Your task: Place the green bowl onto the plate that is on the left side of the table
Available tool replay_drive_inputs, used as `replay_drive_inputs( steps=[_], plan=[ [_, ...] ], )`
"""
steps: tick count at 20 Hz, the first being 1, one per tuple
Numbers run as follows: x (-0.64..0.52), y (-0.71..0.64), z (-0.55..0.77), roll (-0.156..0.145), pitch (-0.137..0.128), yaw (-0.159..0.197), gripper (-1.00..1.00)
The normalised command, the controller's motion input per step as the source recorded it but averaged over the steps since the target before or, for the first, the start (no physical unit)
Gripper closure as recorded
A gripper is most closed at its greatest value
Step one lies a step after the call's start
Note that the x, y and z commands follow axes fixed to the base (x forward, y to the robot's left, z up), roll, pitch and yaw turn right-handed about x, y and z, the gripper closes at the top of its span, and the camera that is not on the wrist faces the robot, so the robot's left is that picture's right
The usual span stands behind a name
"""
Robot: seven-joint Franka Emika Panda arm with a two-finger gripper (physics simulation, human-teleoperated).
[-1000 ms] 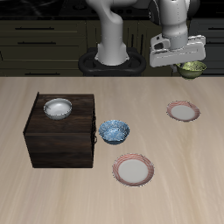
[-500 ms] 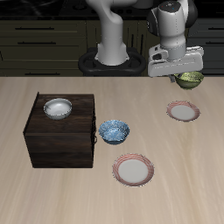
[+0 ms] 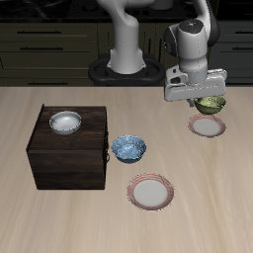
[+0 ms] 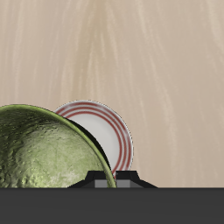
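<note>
My gripper (image 3: 210, 99) is shut on the rim of the green bowl (image 3: 210, 105) and holds it in the air just above the plate (image 3: 207, 126) with the pinkish-red rim, which lies toward the back of the table. In the wrist view the mottled green bowl (image 4: 39, 157) hangs close under the camera and covers part of that plate (image 4: 109, 136). The fingertips themselves are visible at the bowl's rim.
A second, look-alike plate (image 3: 150, 192) lies near the table's front edge. A blue patterned bowl (image 3: 127, 148) sits beside a dark wooden box (image 3: 69, 153), and a white bowl (image 3: 65, 122) sits on top of the box. The robot's base (image 3: 126, 64) stands at the back.
The gripper has carried the green bowl downward and toward the table's front, from well above the back edge to just over the plate.
</note>
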Motion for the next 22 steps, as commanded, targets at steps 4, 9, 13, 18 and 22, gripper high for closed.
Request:
replay_drive_inputs(
  steps=[4,9,13,18,22],
  plan=[
    [0.07,-0.03,-0.40,-0.015,0.051,0.004,1.00],
    [0.05,-0.01,-0.28,-0.011,0.038,0.013,1.00],
    [0.01,-0.02,-0.32,-0.005,0.059,0.002,1.00],
    [-0.14,0.07,-0.27,0.020,0.055,0.037,1.00],
    [-0.17,0.11,-0.24,0.046,0.108,0.006,-1.00]
  ],
)
